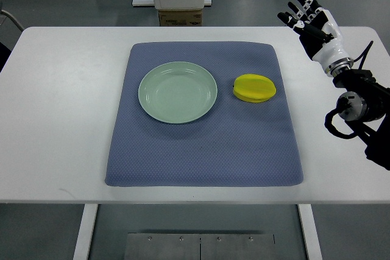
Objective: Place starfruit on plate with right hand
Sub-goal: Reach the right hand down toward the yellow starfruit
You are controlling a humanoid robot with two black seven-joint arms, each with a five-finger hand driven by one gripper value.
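While plate (177,92) sits bare, starfruit (254,88) lies beside it; right hand (308,17) spread, holding nothing

Right arm (365,114) cut off by the picture's right edge.

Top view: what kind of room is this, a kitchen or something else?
Probably a lab or test room, not a kitchen: a plain white table on a grey floor, a robot's right hand raised at its far corner, and only a plate and starfruit on a blue mat.

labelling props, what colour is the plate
Pale green plate, seen in the top view.
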